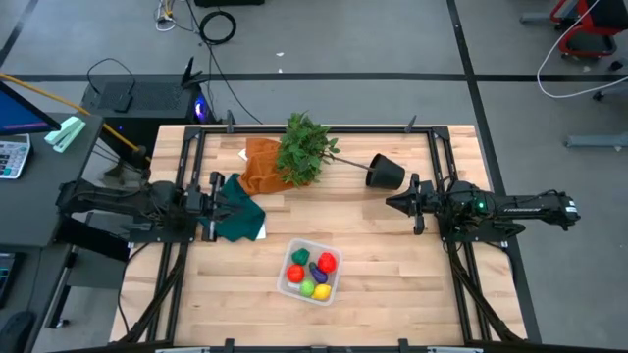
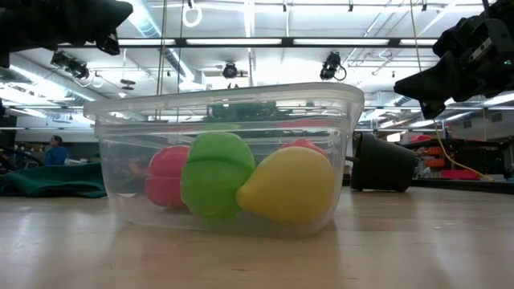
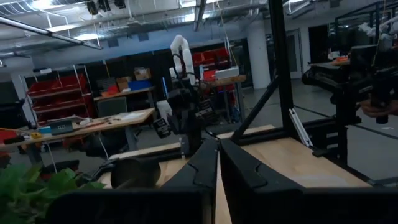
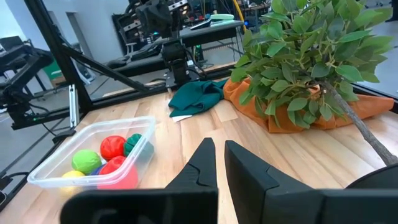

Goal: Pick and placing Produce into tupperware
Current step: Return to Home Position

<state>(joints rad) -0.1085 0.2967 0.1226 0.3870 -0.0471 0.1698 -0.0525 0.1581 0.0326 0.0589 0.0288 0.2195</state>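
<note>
Produce (image 1: 312, 275) all sits inside the tub (image 2: 144, 128), I count about six pieces, none loose on the table (image 1: 392, 284), tub is at the front middle between both arms. Left gripper (image 3: 218, 144) hangs at the left side over the green cloth (image 1: 238, 211), fingers pressed together, nothing in them. Right gripper (image 4: 219, 146) is at the right side just beside the tipped pot (image 1: 385, 173), fingers close together with only a thin gap, empty too. I judge the job done bar parking the arms. Risks from here: right arm swinging wide could knock the pot or the plant (image 1: 306, 147) stem and roll it toward the tub; left gripper dipping low could snag the cloth and drag it; any bump on the tub could spill the pile, since the pieces sit heaped
</note>
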